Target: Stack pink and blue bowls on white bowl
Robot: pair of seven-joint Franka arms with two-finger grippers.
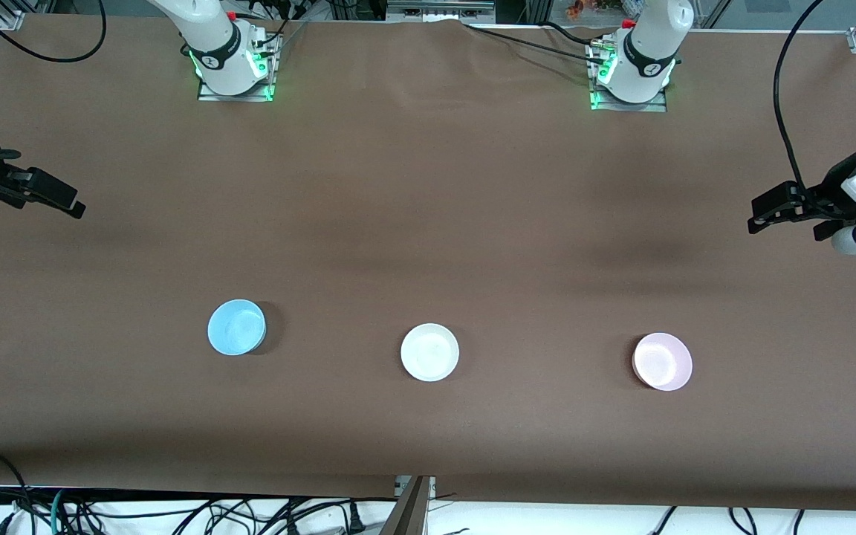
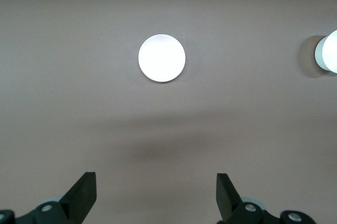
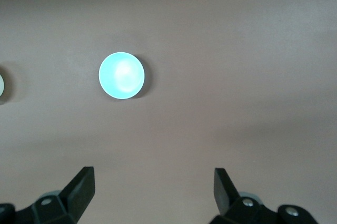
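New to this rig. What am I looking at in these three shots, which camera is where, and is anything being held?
Two robot arms stand at a brown table. The wide shot comes from a high camera facing them; the other two come from cameras on each arm's wrist, looking down past its fingers.

Three small bowls sit in a row, apart from each other: blue bowl toward the right arm's end, white bowl in the middle, pink bowl toward the left arm's end.

The right gripper and left gripper hang over the table's ends, both open and empty. Nothing is stacked yet.
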